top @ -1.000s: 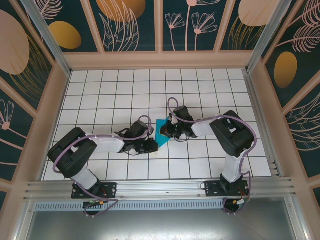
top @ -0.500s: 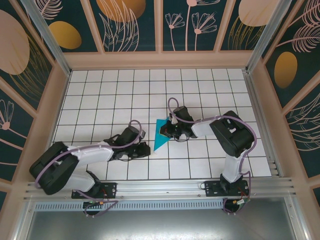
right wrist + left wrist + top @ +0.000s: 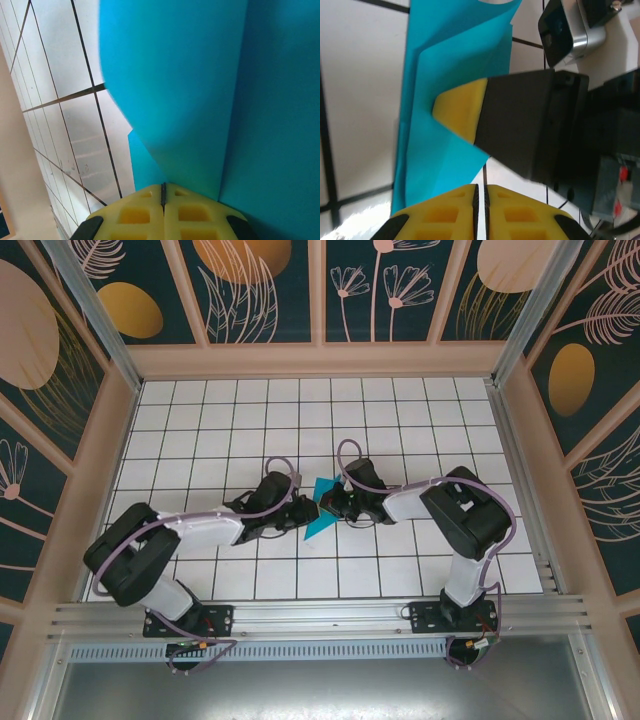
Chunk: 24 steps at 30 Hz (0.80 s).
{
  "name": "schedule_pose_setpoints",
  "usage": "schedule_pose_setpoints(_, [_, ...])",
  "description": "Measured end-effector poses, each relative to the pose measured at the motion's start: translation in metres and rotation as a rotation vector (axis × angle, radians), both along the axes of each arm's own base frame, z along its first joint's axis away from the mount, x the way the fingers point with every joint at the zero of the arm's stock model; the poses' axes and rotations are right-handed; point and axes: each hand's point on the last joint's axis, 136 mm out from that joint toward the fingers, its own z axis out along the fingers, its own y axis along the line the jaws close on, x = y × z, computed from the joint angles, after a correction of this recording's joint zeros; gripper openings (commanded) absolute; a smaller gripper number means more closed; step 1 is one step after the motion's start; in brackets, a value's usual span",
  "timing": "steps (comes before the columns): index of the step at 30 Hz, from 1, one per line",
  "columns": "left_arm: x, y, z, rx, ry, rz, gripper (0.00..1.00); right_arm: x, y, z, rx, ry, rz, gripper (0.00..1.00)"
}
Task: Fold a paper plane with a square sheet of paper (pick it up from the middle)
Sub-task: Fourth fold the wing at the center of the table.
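Teal-blue folded paper sheet (image 3: 320, 522) is at the centre of the white tiled table (image 3: 200, 430), between the 2 grippers. Right gripper (image 3: 162, 190) jaws are clamped on the sheet. Left gripper (image 3: 481, 192) jaws are together at its left edge.

The sheet of paper (image 3: 318, 523) lies on the tiled table (image 3: 200, 420), between the left pincer (image 3: 309, 509) and the right pincer (image 3: 331, 503).
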Motion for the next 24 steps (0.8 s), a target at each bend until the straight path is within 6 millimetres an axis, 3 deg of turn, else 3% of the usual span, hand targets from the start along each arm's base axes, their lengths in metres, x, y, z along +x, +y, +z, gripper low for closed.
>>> schedule_pose_setpoints(11, [0.000, 0.001, -0.043, 0.073, 0.090, 0.010, 0.06, 0.000, 0.000, 0.000, 0.000, 0.000, 0.001, 0.05])
schedule_pose_setpoints(20, [-0.001, 0.003, -0.047, 0.085, 0.088, 0.014, 0.02, 0.002, -0.001, 0.001, -0.018, -0.022, 0.035, 0.08])
schedule_pose_setpoints(24, [-0.001, 0.004, -0.046, 0.070, 0.068, 0.013, 0.01, 0.010, -0.017, 0.007, -0.049, -0.042, 0.029, 0.08])
